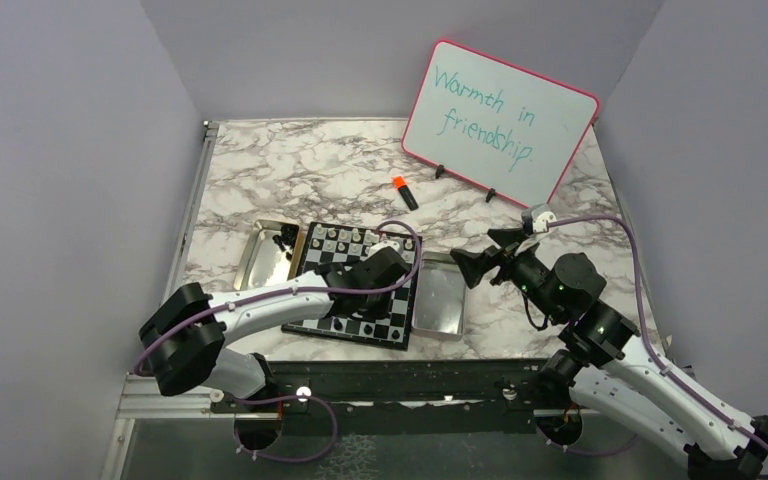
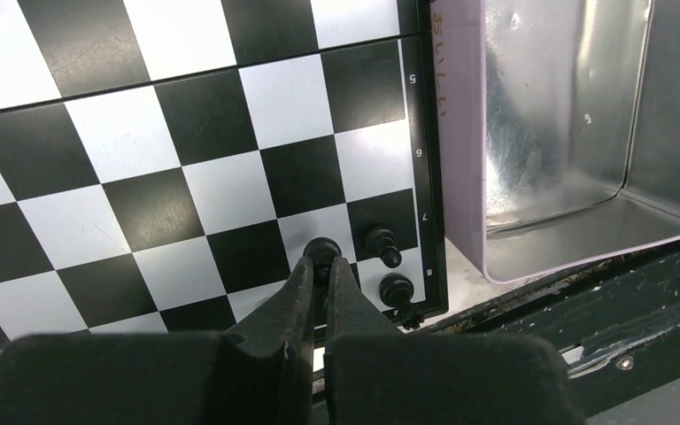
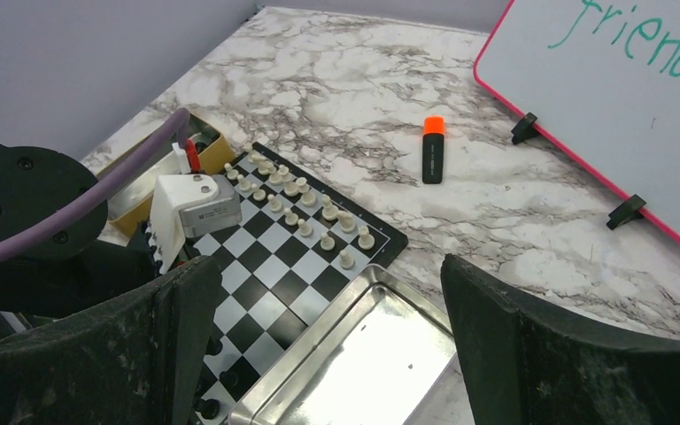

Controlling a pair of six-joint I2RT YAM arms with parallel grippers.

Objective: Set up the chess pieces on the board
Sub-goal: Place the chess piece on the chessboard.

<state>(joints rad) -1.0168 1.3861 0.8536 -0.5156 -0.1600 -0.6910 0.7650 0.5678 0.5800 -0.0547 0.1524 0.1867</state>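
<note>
Top external view, starting at the left: a gold tray (image 1: 256,262) lies on the marble desk (image 1: 290,170) just beside the board (image 1: 397,318). Something dark sits in the tray, too small to name. The board's far rows carry white pieces (image 3: 305,208) in two lines. The left arm crosses the middle squares and hides them. In the left wrist view, the left pincer (image 2: 320,266) is pressed together on a black piece (image 2: 320,249) at the board's near right corner. The piece stands upright between the tips, one square in from the edge column, where two black pieces (image 2: 381,241) are already set just to its right. The fingers cover its top, and whether it rests on the square or hangs above it cannot be told. Any release probably turns on that gap, and the left arm is by far the nearer. Further right, a silver tray (image 1: 440,300) lies against the board's right rim. The right pincer (image 3: 326,274) hovers beyond it, spread wide and holding nothing, well apart from the corner. An orange-capped marker (image 1: 405,192) and a whiteboard (image 1: 500,120) stand behind.
</note>
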